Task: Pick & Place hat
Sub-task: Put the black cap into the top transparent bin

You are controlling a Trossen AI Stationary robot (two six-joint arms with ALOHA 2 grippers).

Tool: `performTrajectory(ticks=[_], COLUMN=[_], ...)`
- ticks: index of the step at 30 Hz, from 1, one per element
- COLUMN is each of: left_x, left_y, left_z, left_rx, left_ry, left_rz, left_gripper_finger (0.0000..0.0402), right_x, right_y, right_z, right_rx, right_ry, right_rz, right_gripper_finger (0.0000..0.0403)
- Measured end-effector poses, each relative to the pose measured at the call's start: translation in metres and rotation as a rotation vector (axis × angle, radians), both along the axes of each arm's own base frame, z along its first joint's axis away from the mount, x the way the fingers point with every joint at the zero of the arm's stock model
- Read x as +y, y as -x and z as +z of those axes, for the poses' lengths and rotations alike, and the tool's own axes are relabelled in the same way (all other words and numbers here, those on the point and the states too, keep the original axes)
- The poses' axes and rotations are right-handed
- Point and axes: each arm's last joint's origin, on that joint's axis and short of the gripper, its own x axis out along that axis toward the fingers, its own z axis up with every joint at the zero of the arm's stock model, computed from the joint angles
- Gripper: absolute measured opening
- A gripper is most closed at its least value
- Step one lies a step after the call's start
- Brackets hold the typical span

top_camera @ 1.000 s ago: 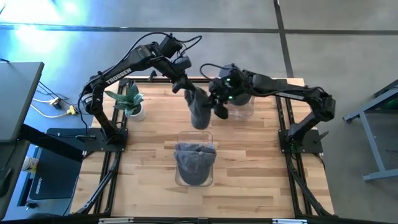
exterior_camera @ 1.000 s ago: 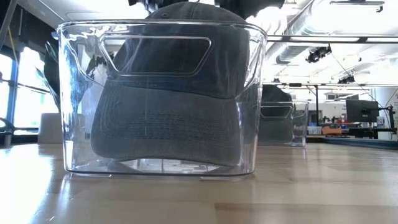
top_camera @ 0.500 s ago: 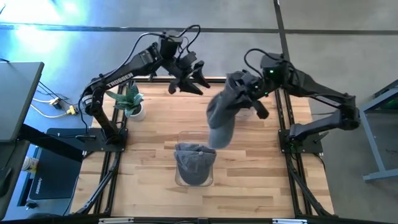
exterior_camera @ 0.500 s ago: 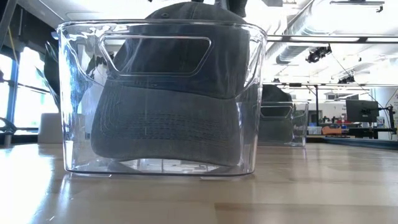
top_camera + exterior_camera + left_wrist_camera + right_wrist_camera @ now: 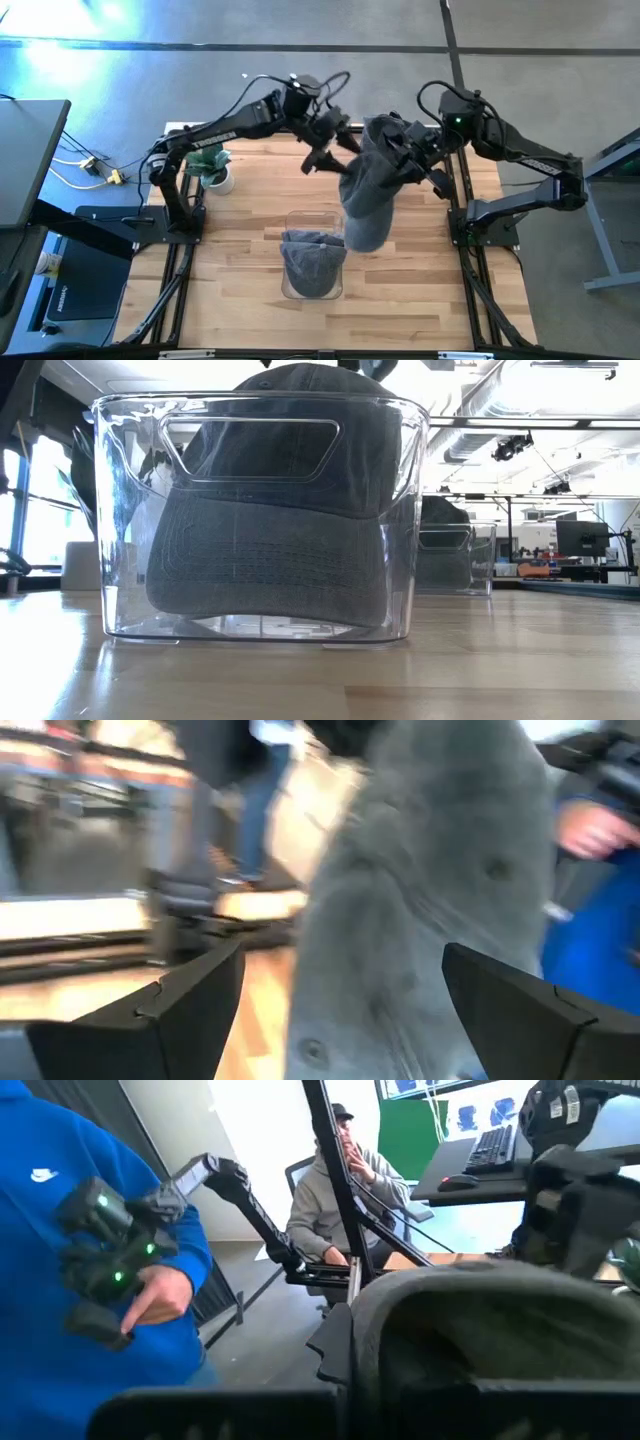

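A grey hat (image 5: 365,195) hangs in the air over the middle of the table, and my right gripper (image 5: 408,150) is shut on its upper end. My left gripper (image 5: 325,152) stands open just left of the hat; in the left wrist view its fingers are spread wide with the hat (image 5: 430,900) ahead of them, apart from it. Another grey hat (image 5: 265,530) sits inside a clear bin (image 5: 313,262) at the table's middle, its brim on the bin's floor. My right gripper holds the hanging hat by its upper end (image 5: 480,1330), coming level from the table's right side. The cloth covers the fingertips, so the kind of hold does not show. The hat hangs slack below the gripper, its lower end (image 5: 363,238) clear of the table.
A second clear bin (image 5: 455,560) stands at the far right of the table, mostly behind the hanging hat in the high view. A potted plant (image 5: 212,165) is at the far left. Beyond the table are a person in blue (image 5: 90,1280) holding a controller and a seated person (image 5: 345,1190).
My left gripper has opened and let go of the hat, then followed it toward the table's right. My right gripper has drawn back toward the right edge with the hat, which has swung away from the left gripper and now hangs from the right one alone.
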Motion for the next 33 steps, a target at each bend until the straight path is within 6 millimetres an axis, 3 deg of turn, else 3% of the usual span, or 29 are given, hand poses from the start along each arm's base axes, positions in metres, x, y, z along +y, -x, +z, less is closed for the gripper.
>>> performTrajectory(ticks=[8, 13, 23, 33], left_x=[-0.043, -0.063, -0.056, -0.036], left_y=[-0.016, -0.014, 0.005, 0.015], left_z=[-0.008, 0.003, 0.039, 0.051], left_rx=[0.013, -0.005, -0.148, -0.206], left_ry=[0.141, 0.181, 0.135, 0.125], left_rz=[-0.429, -0.607, -0.536, -0.390], left_gripper_finger=[0.0335, 0.0335, 0.0335, 0.0335], right_x=[0.005, 0.010, 0.017, 0.022], right_y=[0.018, 0.038, 0.056, 0.067], right_z=[0.007, 0.010, 0.016, 0.030], right_rx=[0.009, 0.052, 0.047, -0.092], right_ry=[-0.026, -0.055, -0.099, -0.065], right_rz=[-0.033, -0.066, 0.027, 0.141], right_gripper_finger=[0.0001, 0.0001, 0.0000, 0.0000])
